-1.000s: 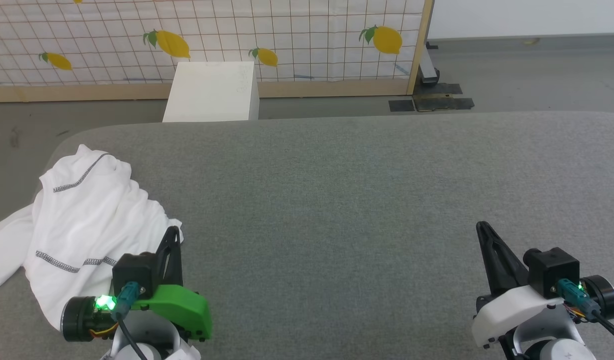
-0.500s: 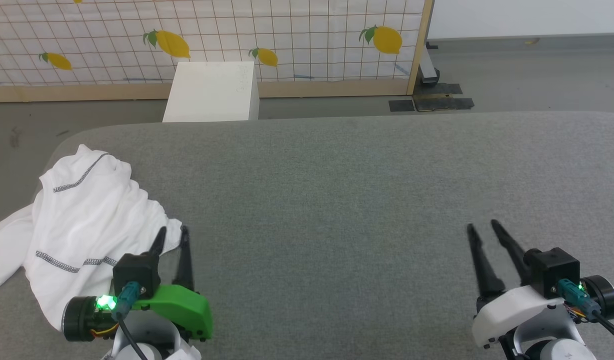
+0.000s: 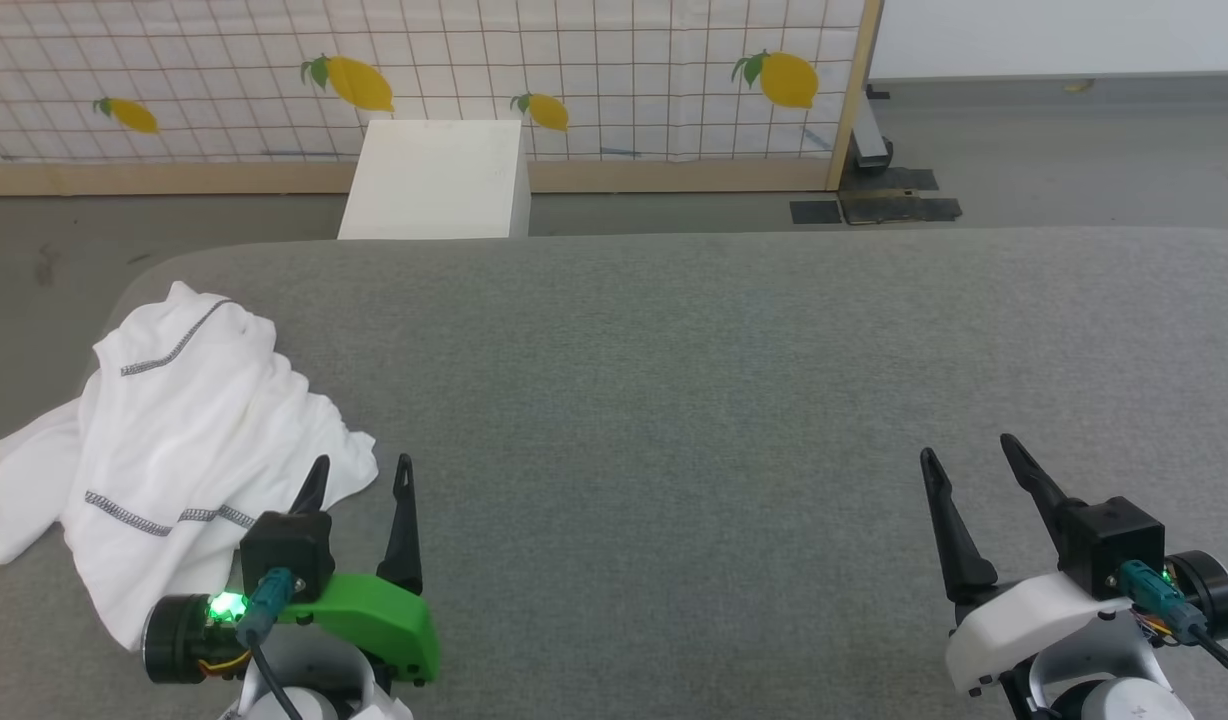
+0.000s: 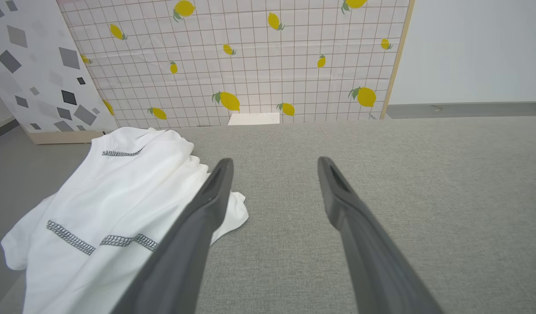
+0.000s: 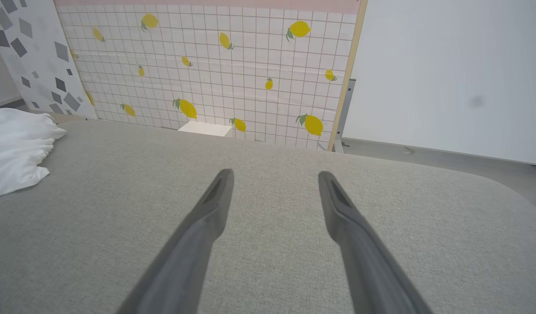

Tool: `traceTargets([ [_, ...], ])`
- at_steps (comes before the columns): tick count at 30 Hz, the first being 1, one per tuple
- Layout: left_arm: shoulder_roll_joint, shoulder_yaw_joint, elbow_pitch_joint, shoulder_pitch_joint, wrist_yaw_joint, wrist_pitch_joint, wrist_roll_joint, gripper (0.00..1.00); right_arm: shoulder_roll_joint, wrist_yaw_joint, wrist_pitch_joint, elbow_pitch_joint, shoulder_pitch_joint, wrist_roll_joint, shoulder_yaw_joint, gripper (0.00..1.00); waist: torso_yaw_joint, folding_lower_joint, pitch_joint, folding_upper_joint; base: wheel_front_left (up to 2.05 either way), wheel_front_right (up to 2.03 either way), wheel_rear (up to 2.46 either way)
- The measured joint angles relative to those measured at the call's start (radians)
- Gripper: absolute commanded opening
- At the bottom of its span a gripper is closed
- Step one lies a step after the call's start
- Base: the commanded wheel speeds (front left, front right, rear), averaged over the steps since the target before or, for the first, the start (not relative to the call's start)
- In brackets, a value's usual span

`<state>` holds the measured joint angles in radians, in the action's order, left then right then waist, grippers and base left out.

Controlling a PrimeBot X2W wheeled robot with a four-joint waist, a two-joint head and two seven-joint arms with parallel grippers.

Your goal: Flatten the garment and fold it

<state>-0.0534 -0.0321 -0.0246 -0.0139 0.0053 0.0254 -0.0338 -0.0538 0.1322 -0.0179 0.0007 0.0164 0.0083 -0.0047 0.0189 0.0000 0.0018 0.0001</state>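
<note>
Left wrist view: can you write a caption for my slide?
Open left claw next to a crumpled white T-shirt on a grey fabric surface.

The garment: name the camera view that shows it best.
Head view: the garment lies crumpled, almost whole, at the table's left end. The left wrist view is closer, but a gripper finger covers part. The right wrist view catches just an edge.

My count: one crumpled white T-shirt (image 3: pixel 174 430); one grey fabric-covered table (image 3: pixel 674 380); one white rectangular box (image 3: pixel 439 180); my left gripper (image 3: pixel 362 461) and right gripper (image 3: pixel 969 448), two.
</note>
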Motion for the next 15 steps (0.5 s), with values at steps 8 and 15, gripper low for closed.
traceTargets([
  [8,-0.001,-0.011,-0.010,-0.003,0.012,0.013,-0.010,1.00,0.000,0.000,-0.009,0.001,0.000,0.000,-0.001,1.00,0.038,0.0000,0.001,0.0000,0.00,0.00,0.00],
  [15,-0.003,-0.014,-0.015,-0.004,0.027,0.030,-0.019,1.00,0.000,0.000,-0.018,0.004,0.000,0.001,0.002,1.00,0.087,0.0001,0.002,0.0000,0.00,0.00,0.00],
])
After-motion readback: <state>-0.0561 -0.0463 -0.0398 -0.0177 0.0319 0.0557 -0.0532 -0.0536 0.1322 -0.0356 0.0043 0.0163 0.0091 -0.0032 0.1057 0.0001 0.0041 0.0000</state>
